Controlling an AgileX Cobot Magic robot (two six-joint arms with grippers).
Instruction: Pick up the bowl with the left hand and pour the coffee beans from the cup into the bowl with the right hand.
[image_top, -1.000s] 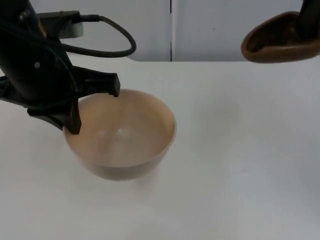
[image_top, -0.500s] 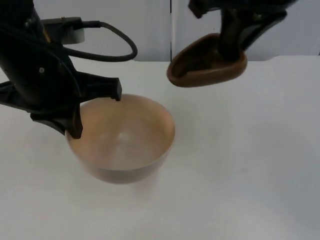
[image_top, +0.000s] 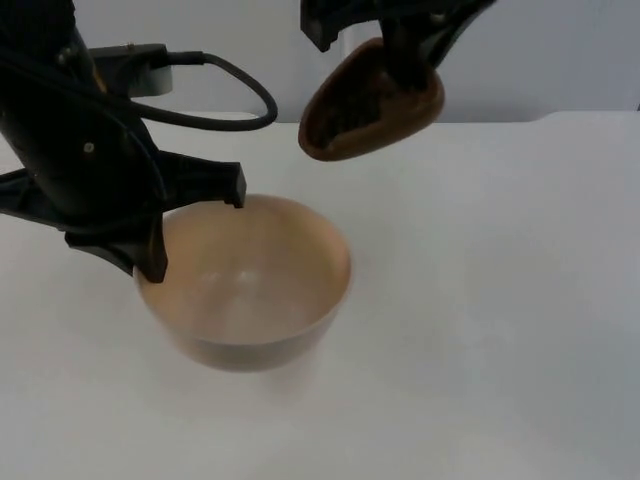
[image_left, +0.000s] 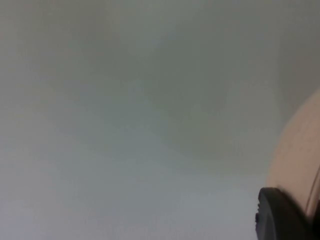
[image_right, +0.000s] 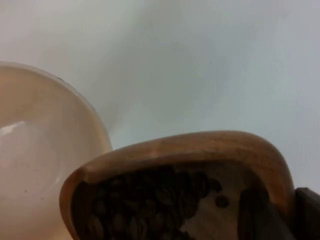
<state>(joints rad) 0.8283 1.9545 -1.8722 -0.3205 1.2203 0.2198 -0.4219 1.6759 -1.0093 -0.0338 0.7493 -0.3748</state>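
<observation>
top view first: the left gripper (image_top: 190, 225), at the left of the frame, is clamped on the left rim of the round, pale beige bowl (image_top: 250, 285), one finger inside and one outside. the bowl seems to be lifted off the white table (image_top: 500, 300), though i can't be sure. above it, in the upper middle, the right gripper (image_top: 405, 60) pinches the wall of the brown wooden cup (image_top: 365, 105), tilted with its mouth down-left toward the bowl. right wrist view: dark coffee beans (image_right: 145, 205) lie inside the cup (image_right: 200, 150), beside the bowl (image_right: 45, 150).
</observation>
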